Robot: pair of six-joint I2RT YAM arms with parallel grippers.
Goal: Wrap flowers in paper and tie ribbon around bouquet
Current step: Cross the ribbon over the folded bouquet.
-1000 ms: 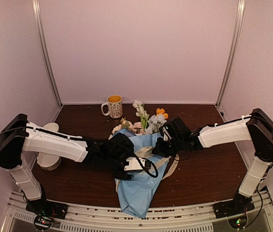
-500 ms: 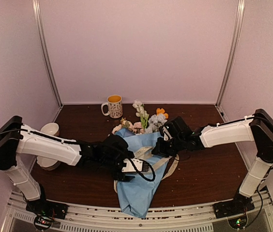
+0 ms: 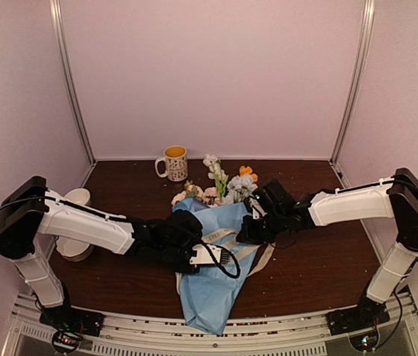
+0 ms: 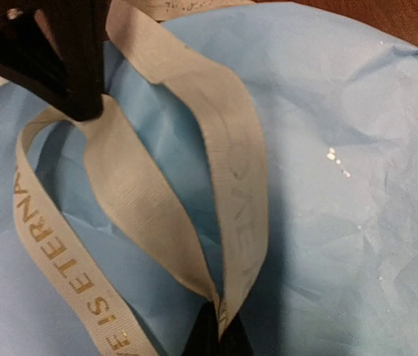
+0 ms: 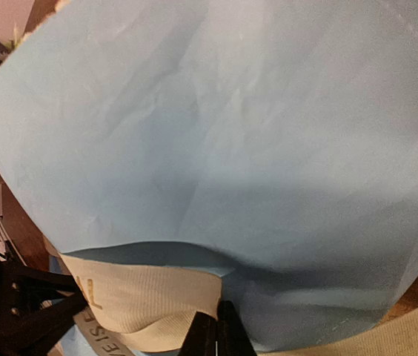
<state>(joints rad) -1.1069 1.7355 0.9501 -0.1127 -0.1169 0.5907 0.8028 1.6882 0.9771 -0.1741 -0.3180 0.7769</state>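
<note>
Walled on three sides in pale pink walls (image 3: 216, 74), thin metal posts (image 3: 72, 81) at back corners; dark brown wooden desk (image 3: 320, 259) under soft, even light.

Dim, even light; soft wrist close-ups

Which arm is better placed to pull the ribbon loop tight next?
Left, probably: left gripper is shut where two strands of ribbon meet over the paper; right gripper, also shut on ribbon, can anchor.

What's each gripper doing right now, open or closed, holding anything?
left gripper: closed, pinching the ribbon.
right gripper: closed, also gripping the ribbon.
</note>
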